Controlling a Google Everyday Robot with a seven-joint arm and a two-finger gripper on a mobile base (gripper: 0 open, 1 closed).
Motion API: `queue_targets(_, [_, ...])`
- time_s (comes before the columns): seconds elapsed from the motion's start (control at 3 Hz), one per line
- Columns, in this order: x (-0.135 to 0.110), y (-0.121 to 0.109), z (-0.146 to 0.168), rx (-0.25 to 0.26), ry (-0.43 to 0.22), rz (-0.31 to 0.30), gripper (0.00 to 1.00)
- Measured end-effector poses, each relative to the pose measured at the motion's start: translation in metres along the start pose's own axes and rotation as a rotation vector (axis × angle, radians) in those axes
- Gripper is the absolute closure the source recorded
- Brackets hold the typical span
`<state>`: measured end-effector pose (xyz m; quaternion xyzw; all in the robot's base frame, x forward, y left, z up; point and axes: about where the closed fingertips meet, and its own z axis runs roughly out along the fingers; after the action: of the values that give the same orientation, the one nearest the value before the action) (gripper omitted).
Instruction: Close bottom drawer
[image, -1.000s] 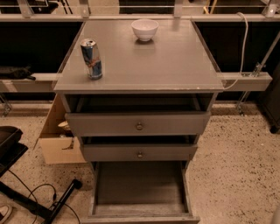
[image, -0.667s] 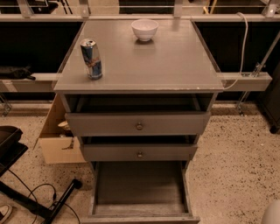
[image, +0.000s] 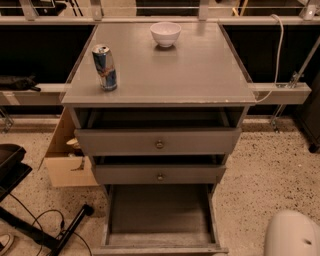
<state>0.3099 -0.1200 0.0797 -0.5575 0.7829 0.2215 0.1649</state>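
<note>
The bottom drawer (image: 159, 215) of the grey cabinet (image: 160, 75) is pulled far out toward me. Its long plain tray is empty, and its low front panel (image: 160, 249) lies at the bottom edge of the view, with the knob cut off. The middle drawer (image: 159, 174) and the top drawer (image: 158, 142) above it stand slightly out, each with a small round knob. A white rounded part of my arm (image: 292, 233) shows at the bottom right, right of the bottom drawer's front. The gripper itself is out of view.
A blue drink can (image: 105, 67) and a white bowl (image: 165, 33) stand on the cabinet top. A cardboard box (image: 65, 157) sits on the floor to the left. A black stand with cables (image: 45, 230) lies at the lower left. A rail (image: 282, 92) runs behind.
The white part of my arm has come up into view at the bottom right corner and grown larger. The drawers, can and bowl have not moved.
</note>
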Motion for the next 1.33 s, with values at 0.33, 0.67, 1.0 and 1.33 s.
queue_targets(0.33, [-0.02, -0.011, 0.008, 0.058, 0.018, -0.067, 1.0])
queue_targets(0.67, [-0.051, -0.037, 0.017, 0.132, 0.025, -0.135, 1.0])
queue_targets(1.0, [-0.056, -0.043, 0.019, 0.139, 0.02, -0.147, 1.0])
queue_targets(1.33, [-0.056, -0.042, 0.019, 0.14, 0.02, -0.147, 1.0])
